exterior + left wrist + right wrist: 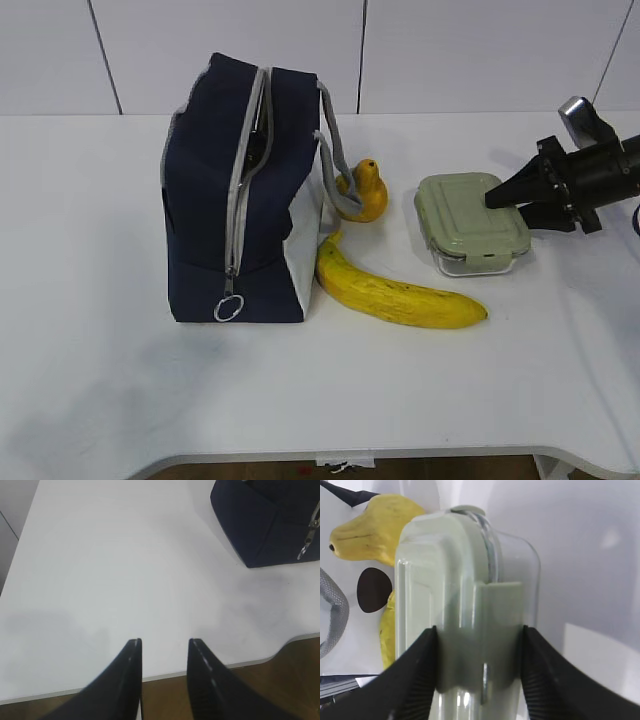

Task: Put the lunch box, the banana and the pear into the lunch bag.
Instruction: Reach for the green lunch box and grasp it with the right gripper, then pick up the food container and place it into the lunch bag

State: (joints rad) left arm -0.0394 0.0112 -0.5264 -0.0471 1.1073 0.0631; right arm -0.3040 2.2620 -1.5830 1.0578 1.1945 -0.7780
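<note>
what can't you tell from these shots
- Inside of the lunch bag: exterior view shows only a dark slit at the zipper.
- Lunch box contents: right wrist view too close, lid and glare block it.
- Pear base: webbing handle crosses it.

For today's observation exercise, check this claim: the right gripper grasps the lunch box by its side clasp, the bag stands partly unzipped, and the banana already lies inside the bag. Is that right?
Not quite. The banana lies on the table beside the lunch bag, as the exterior view shows. The rest stands: the right gripper is closed on the lunch box at its clasp, and the bag is partly unzipped.
</note>
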